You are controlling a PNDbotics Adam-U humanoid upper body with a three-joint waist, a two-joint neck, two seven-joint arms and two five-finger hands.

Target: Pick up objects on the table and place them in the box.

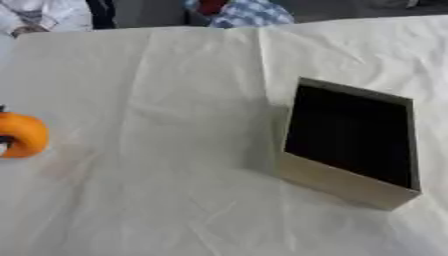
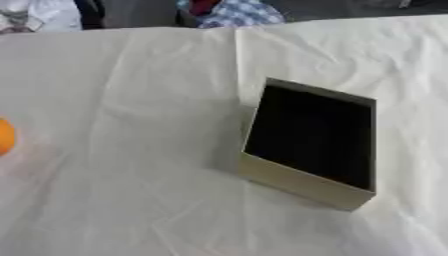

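Where the creased white cloth (image 1: 175,75) spreads, a round orange object (image 1: 22,135) sits well left of the tan box (image 1: 346,182); robot hand state unclear.

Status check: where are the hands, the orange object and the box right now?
Dark bit of a robot hand at the orange object, far left edge; grip unclear. Other robot hand out of view. Box open, interior dark, right of centre. White cloth between them bare.

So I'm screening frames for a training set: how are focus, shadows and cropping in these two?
Left eye view: soft all over; the box interior is uniformly black, with a faint shadow on the white cloth to its left; the orange object is cut by the left edge, something dark against it. Right eye view: equally soft; only a sliver of orange shows.
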